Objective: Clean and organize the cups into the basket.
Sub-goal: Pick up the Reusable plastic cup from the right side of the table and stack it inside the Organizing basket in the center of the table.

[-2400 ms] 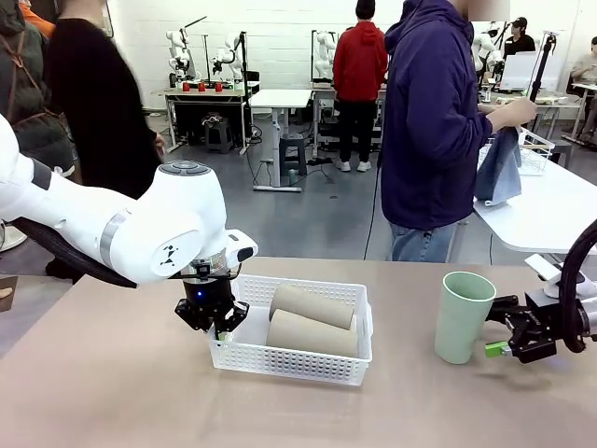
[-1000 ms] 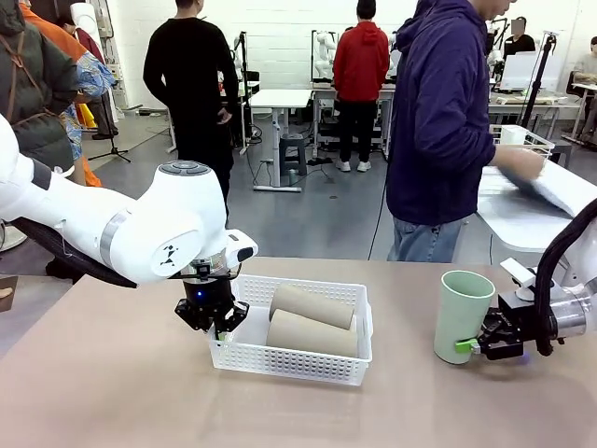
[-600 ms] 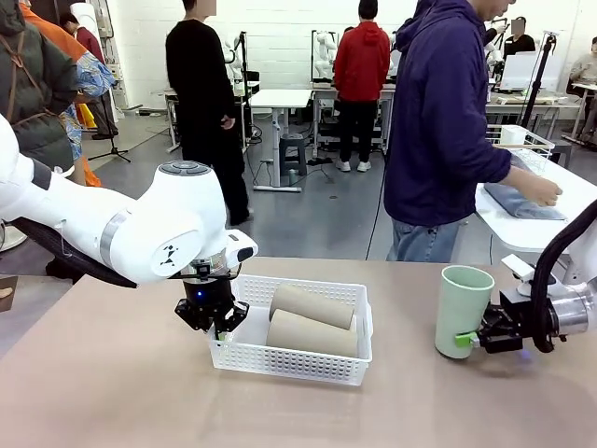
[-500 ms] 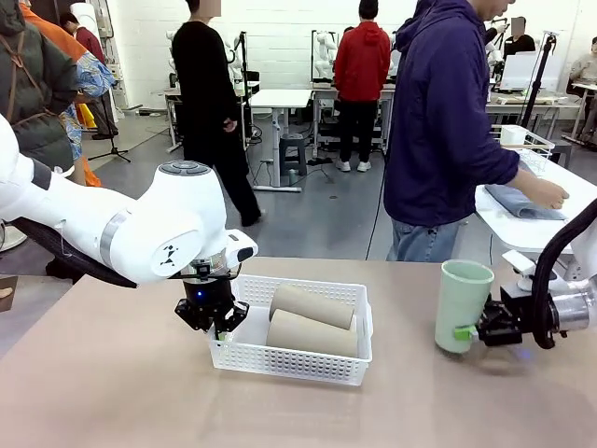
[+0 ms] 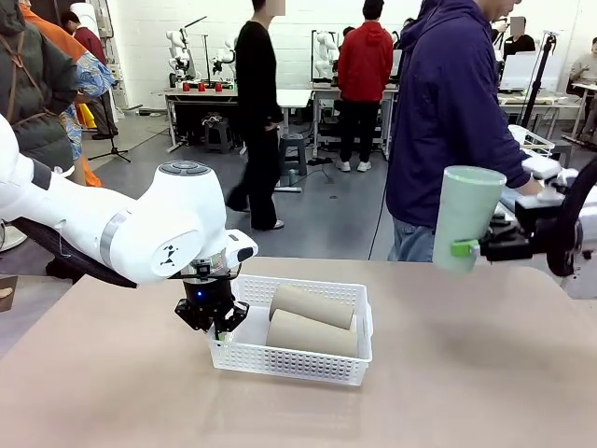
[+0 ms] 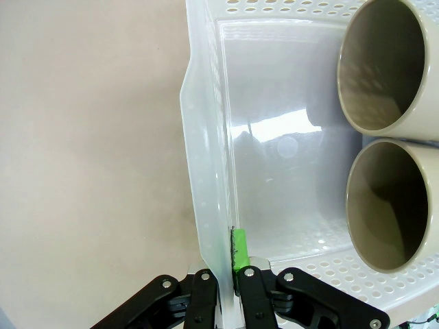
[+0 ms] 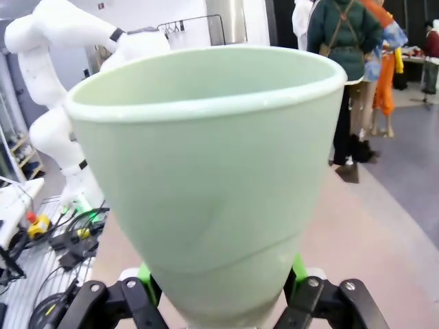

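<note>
The white lattice basket (image 5: 308, 359) sits mid-table with two beige cups (image 5: 311, 304) (image 5: 312, 333) lying side by side inside, open mouths facing the left wrist view (image 6: 385, 65) (image 6: 394, 203). My left gripper (image 5: 213, 322) is shut on the basket's left wall (image 6: 212, 205), green pad (image 6: 239, 248) inside. The mint green cup (image 5: 465, 217) hangs upright high above the table's right side, held near its base by my right gripper (image 5: 466, 248). In the right wrist view the cup (image 7: 212, 171) stands between the green pads (image 7: 145, 273).
A person in a dark blue hoodie (image 5: 448, 121) stands at the far edge, turned toward a side table on the right. The tabletop (image 5: 466, 373) below the lifted cup is bare. Other people and workbenches stand far behind.
My right gripper closed on the mint green cup and lifted it from the table to well above it. The left gripper has held still on the basket wall.
</note>
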Available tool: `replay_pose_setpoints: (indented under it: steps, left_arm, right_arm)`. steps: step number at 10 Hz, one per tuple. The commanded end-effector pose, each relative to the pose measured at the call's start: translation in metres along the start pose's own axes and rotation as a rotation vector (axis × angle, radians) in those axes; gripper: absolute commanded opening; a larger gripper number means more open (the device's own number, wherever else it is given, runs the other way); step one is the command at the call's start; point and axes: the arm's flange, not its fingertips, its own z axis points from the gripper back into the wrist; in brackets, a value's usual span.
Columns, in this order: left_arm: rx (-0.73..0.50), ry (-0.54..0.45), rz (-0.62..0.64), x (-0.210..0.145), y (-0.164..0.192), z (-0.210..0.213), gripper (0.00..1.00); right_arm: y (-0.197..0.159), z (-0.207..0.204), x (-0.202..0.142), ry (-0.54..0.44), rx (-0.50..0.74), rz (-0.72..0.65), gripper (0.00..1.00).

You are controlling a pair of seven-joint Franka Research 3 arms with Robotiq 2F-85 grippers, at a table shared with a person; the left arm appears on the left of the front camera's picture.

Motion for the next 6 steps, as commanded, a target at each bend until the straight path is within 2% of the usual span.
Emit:
replay_pose_setpoints:
  steps: [1, 2, 3, 6]
  left_arm:
    - [0.002, -0.007, -0.002, -0.0005, 0.0004, 0.0023, 0.00]
    - [0.002, -0.007, -0.002, -0.0005, 0.0004, 0.0023, 0.00]
    - [0.002, -0.007, -0.002, -0.0005, 0.0004, 0.0023, 0.00]
    - [0.002, -0.007, -0.002, -0.0005, 0.0004, 0.0023, 0.00]
  right_arm:
    - [0.0109, -0.0109, 0.0106, 0.021, -0.043, -0.003, 0.63]
    - [0.0118, -0.0104, 0.0098, 0.039, -0.051, 0.002, 0.63]
    - [0.0079, -0.0011, 0.0190, 0.011, -0.012, 0.018, 0.63]
    - [0.0079, -0.0011, 0.0190, 0.011, -0.012, 0.018, 0.63]
